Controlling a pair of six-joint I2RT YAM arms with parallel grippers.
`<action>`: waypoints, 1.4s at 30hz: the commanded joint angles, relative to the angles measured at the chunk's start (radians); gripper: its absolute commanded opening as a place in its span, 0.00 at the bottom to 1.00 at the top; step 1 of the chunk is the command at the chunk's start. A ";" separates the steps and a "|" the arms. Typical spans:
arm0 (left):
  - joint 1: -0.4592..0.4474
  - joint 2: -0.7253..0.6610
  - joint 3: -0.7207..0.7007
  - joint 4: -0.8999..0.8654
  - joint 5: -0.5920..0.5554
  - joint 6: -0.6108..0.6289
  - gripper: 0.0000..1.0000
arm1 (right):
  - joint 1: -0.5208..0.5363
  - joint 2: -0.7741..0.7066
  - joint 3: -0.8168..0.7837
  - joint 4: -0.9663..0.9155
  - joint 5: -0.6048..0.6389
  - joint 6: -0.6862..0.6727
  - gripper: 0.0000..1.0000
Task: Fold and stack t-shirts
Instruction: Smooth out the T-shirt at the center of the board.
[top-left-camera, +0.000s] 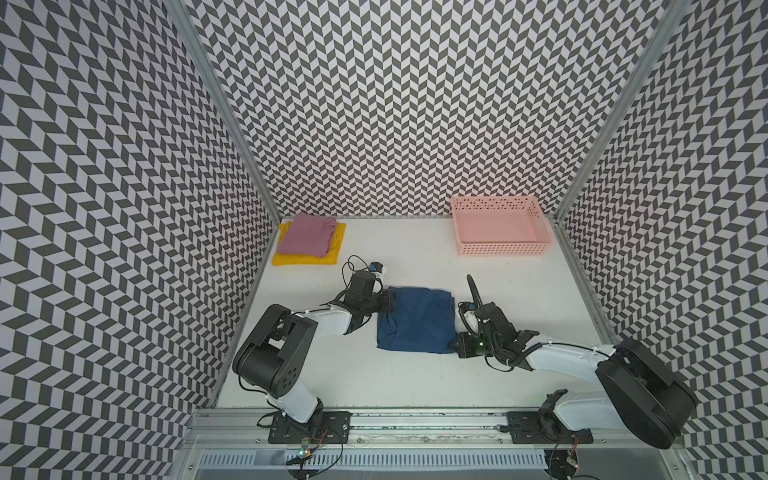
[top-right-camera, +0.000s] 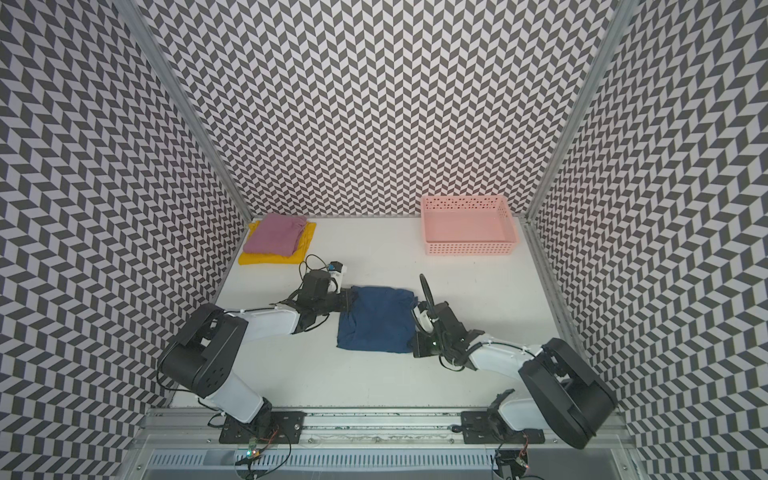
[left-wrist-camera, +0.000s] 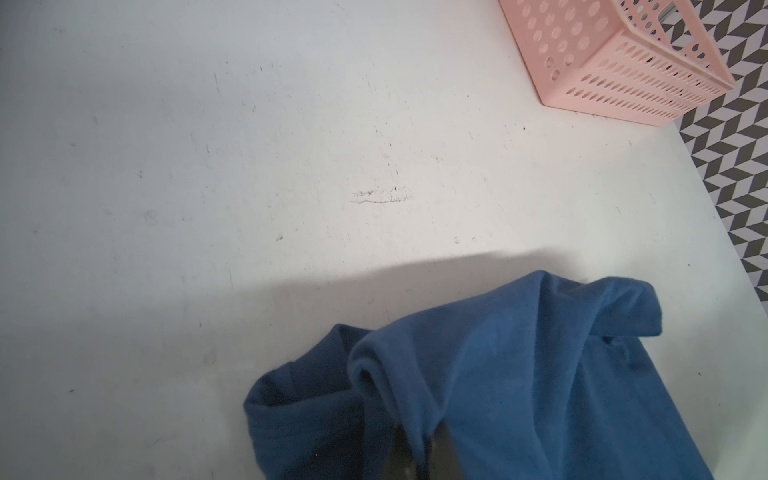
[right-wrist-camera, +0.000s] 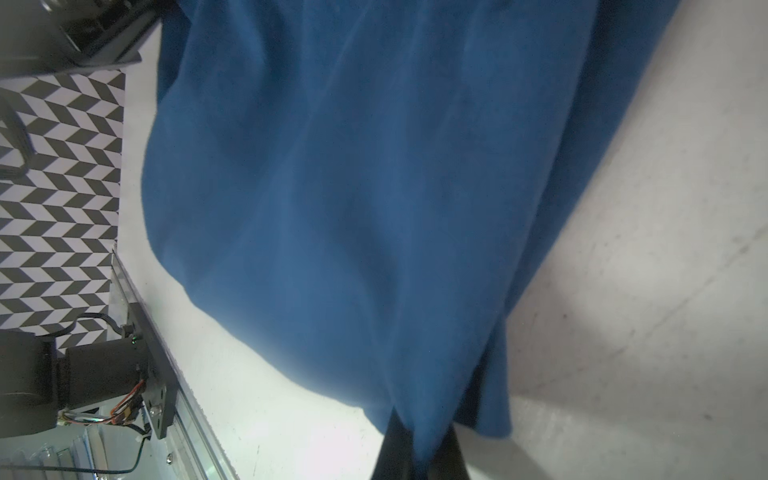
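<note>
Left wrist view shows the left end effector (left-wrist-camera: 422, 457) clamped on a bunched fold of the navy t-shirt (left-wrist-camera: 519, 374), a dark finger on either side of the cloth. The right wrist view shows much the same, with the right end effector (right-wrist-camera: 422, 457) pinched shut on a corner of that shirt. In both top views the navy t-shirt lies just below the middle of the frame on the white surface (top-left-camera: 415, 386). It is folded to a rough rectangle with no print showing; the left arm holds its upper left corner and the right arm its lower right corner. At the upper left of the frame, in the back corner, the mauve-pink t-shirt (top-left-camera: 306, 235) sits folded on top of the yellow t-shirt (top-left-camera: 303, 258), which sticks out beneath it along its lower and right edges. The pink basket (top-left-camera: 503, 248) stands at the upper right, with nothing in it that I can see. To my eye the folding of this shirt is about finished and the step in hand is pulling it straight and setting it down on the table, though one more fold is possible. The next move calls for both arms to shift the shirt slightly, lay it flat and let go of it. They would later carry it toward the upper left and lay it squarely on the mauve-pink one.
</note>
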 joint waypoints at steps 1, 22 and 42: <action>0.002 0.010 0.021 0.007 -0.011 0.022 0.00 | 0.005 -0.024 0.013 -0.053 0.038 -0.020 0.00; 0.025 0.017 0.031 -0.018 -0.038 0.053 0.00 | 0.006 -0.178 -0.068 -0.192 0.075 0.024 0.00; -0.032 -0.292 -0.094 -0.126 -0.029 -0.055 0.77 | 0.001 -0.310 0.086 -0.147 0.290 -0.009 0.69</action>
